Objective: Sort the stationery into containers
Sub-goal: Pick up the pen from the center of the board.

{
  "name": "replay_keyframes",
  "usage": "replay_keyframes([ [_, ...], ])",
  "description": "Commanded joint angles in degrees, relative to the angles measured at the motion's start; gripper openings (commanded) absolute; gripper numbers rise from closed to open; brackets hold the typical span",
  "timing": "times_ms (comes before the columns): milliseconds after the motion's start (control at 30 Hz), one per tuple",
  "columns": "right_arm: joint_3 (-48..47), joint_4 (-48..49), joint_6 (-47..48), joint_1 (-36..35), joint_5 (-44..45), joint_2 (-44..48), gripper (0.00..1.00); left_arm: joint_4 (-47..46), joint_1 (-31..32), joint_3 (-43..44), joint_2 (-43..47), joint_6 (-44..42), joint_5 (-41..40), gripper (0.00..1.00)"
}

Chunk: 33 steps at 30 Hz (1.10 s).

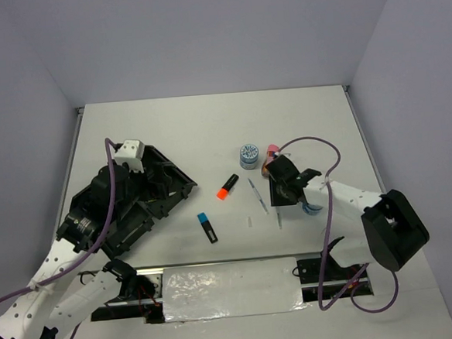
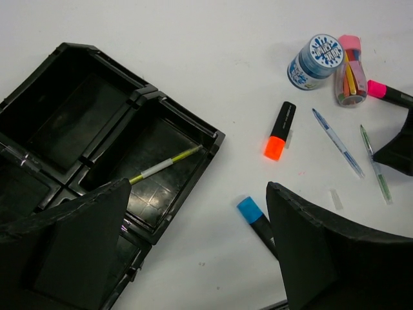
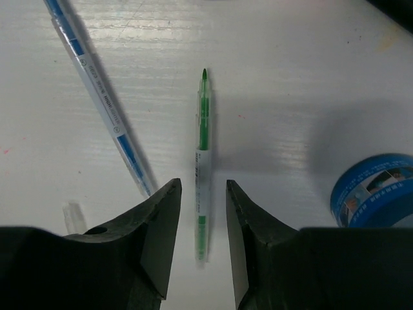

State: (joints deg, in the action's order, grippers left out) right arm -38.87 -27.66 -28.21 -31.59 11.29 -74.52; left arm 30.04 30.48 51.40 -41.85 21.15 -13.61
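Nearest the bases, the left fingers (image 2: 71, 252) are spread wide and hold nothing. One is over the black organiser tray (image 2: 216, 139), the other over the white worktop (image 2: 193, 39) beside it. The tray lies on the left of the worktop, and a yellow pen (image 2: 164, 166) rests slantwise in one of its compartments, one end leaning against the wall.

On the right, the right fingers (image 3: 155, 239) stand a little apart, one on each side of the rear half of a green pen (image 3: 204, 129), with a narrow gap showing on both sides. Whether they touch the worktop cannot be told. A blue-white tape roll (image 3: 374, 190) sits just right of them. A small clear piece (image 3: 74, 216) lies to their left.

In the middle lies a blue-capped highlighter (image 1: 207, 227). Further out are a blue pen (image 1: 257, 194) and an orange-capped highlighter (image 1: 227, 186), apart from each other. A pink-capped highlighter (image 2: 387, 93) lies beyond the green pen.

Farthest out, a small lidded jar (image 1: 248, 154) stands touching a pink-capped tube (image 2: 349, 71).
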Motion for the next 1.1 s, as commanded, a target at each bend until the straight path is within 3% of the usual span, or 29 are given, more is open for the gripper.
replay_keyframes([
  [0, -0.1, 4.0, 0.7, 0.7, -1.3, -3.1, 0.41, -1.1, -0.2, -0.5, 0.7, -0.2, 2.2, 0.99],
  [200, -0.1, 5.0, 0.0, 1.4, -1.6, -8.3, 0.26, 0.1, -0.2, 0.8, -0.9, 1.8, 4.6, 0.99],
  [267, -0.2, 4.7, 0.1, 1.5, -2.0, -7.8, 0.08, 0.7, -0.2, 1.8, -1.7, 2.8, 4.6, 0.99],
  [333, 0.1, 4.2, 0.1, 1.4, -2.7, -6.6, 0.0, 1.2, -0.2, 2.7, -2.2, 5.6, 5.8, 0.99],
  [433, 0.5, 1.9, -0.6, 0.7, -3.2, -0.6, 0.0, -2.6, -0.1, 1.1, -3.2, 10.3, 12.9, 0.98],
  [500, 0.3, -0.3, -0.8, 0.2, -3.7, 7.3, 0.0, -6.6, 1.1, -1.5, -3.6, 15.7, 13.2, 0.99],
  [600, -2.4, -7.2, -0.5, 0.2, -2.9, 18.2, 0.0, -9.3, 8.3, -2.9, -6.6, 23.8, 5.5, 0.99],
  [633, -3.3, -8.7, -0.3, 0.4, -1.0, 20.0, 0.0, -8.6, 15.2, -2.1, -10.5, 25.5, 1.2, 0.99],
  [667, -4.4, -10.1, 0.1, 0.4, -0.5, 22.6, 0.0, -7.6, 18.8, -0.9, -13.1, 28.7, -8.4, 0.99],
  [733, -7.5, -14.8, 0.9, 0.7, 0.9, 23.5, 0.0, -2.5, 25.9, 5.4, -23.7, 31.7, -14.6, 0.99],
  [933, -11.7, -22.6, -0.5, 0.7, 7.6, 27.9, 0.0, 2.1, 34.1, 19.0, -46.1, 40.0, -20.0, 0.99],
  [1033, -13.0, -25.1, -1.2, 0.7, 11.1, 31.4, 0.0, 2.8, 35.7, 23.4, -54.4, 43.8, -20.9, 0.87],
  [1067, -13.3, -25.5, -1.1, 0.7, 11.3, 32.5, 0.0, 4.9, 36.0, 24.9, -56.5, 45.2, -20.8, 0.79],
])
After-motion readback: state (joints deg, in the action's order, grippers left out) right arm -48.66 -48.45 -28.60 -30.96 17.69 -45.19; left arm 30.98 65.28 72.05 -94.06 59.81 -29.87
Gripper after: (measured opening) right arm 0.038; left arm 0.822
